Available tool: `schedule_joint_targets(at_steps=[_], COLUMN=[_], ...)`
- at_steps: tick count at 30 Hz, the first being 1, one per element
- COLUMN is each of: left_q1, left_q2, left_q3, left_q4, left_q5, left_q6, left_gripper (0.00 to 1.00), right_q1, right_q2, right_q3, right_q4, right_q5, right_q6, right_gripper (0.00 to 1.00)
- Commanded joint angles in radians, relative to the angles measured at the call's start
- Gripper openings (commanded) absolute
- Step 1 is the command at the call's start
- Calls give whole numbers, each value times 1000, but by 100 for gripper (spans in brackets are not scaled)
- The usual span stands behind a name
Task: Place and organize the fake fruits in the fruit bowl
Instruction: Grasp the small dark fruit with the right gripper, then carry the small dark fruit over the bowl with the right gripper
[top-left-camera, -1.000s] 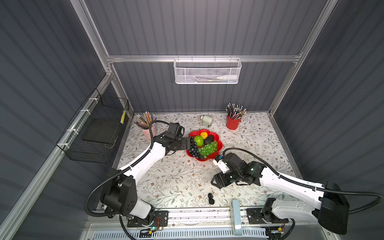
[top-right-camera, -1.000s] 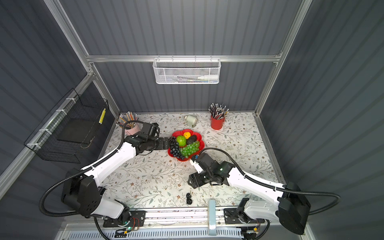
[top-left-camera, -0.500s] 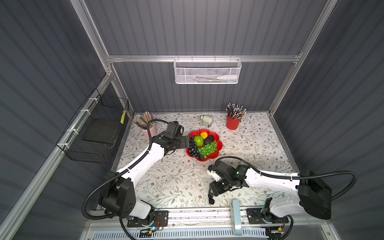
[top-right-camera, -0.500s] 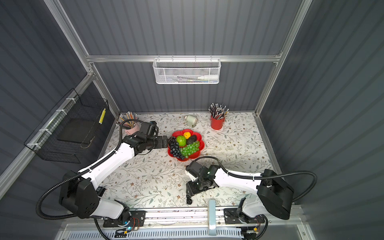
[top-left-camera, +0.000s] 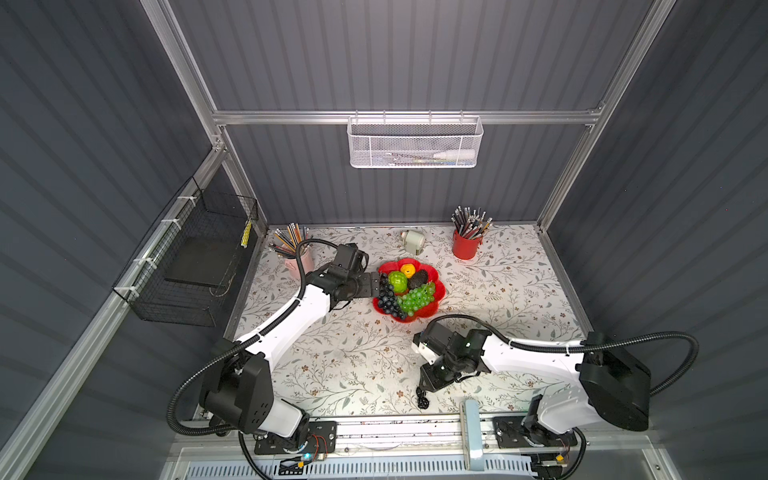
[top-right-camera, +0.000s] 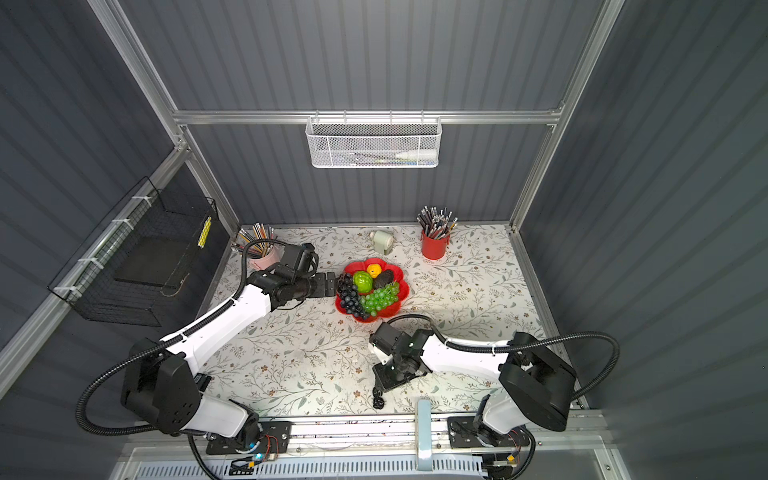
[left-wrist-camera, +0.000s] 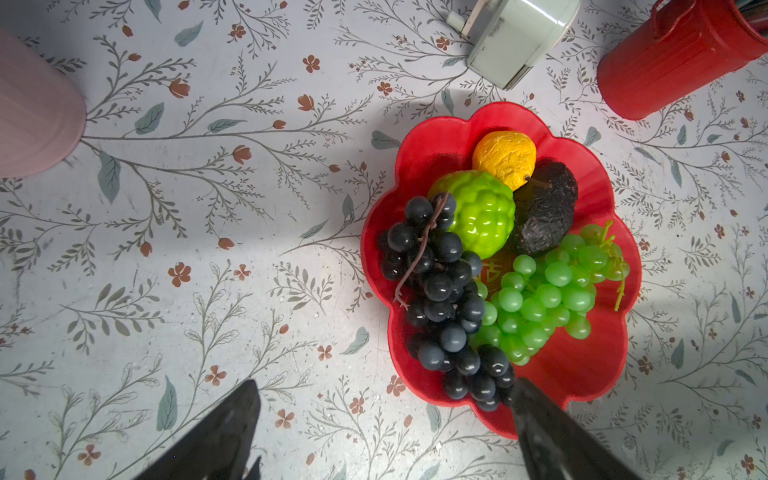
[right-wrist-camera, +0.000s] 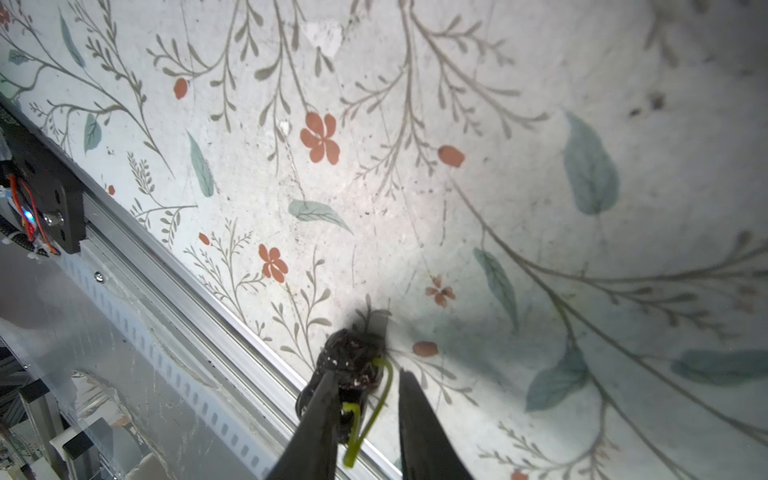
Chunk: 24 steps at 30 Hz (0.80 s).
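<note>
The left fingers (left-wrist-camera: 224, 432) are wide apart, just beside the red fruit bowl (left-wrist-camera: 590, 365). In it lie black grapes (left-wrist-camera: 440, 291), green grapes (left-wrist-camera: 548, 291), a green ball (left-wrist-camera: 482, 216), a yellow fruit (left-wrist-camera: 505, 156) and a dark oval (left-wrist-camera: 544, 208). The right fingers (right-wrist-camera: 419, 428) are nearly together at the tiny black cluster (right-wrist-camera: 353, 357) by the counter (right-wrist-camera: 498, 166) front. I cannot tell if they pinch it.

Both top views: high overhead, tilted down, far, whole counter (top-left-camera: 361, 361). Left wrist: close above fruit bowl (left-wrist-camera: 582, 374), shared with top views. Right wrist: very close, counter's front edge.
</note>
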<state>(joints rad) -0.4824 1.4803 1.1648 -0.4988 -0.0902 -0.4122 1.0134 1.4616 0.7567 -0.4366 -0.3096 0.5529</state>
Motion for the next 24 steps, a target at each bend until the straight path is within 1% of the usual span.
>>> schedule_joint_targets(at_steps=[1,4,8,11,14,17,19,21,24], left_q1=[8,8,9,8,9,8,8,9,8], left_q2=[16,21,26,26,16,-7,-26,-39,-53], left_q3=[7,15,19,18,8,-17,-49,-70,-84], left_q4=[8,5,3,-3,-15,-16,-5,-1,-5], left_q5=[6,7,8,6,-7,-28,-40,-44,-43], left_q6=[-3,-1,1,1,-5,-18,-35,-49,-55], left_gripper=[95,95,95,95,95,94,94,94,95], right_q1=[4,3,2,-5,-44,-133,-218,-301,-381], right_q2=[-1,0,-5,-32,-83,-149,-183,-184,-151], right_q3=[20,22,24,33,57,111,159,223,297], right_q4=[2,4,3,-11,-45,-106,-129,-139,-118], right_q5=[1,6,12,31,35,33,22,2,-16], right_q6=[-12,-15,-21,-30,-47,-89,-124,-162,-199], right_gripper=[15,9,5,3,1,0,0,0,0])
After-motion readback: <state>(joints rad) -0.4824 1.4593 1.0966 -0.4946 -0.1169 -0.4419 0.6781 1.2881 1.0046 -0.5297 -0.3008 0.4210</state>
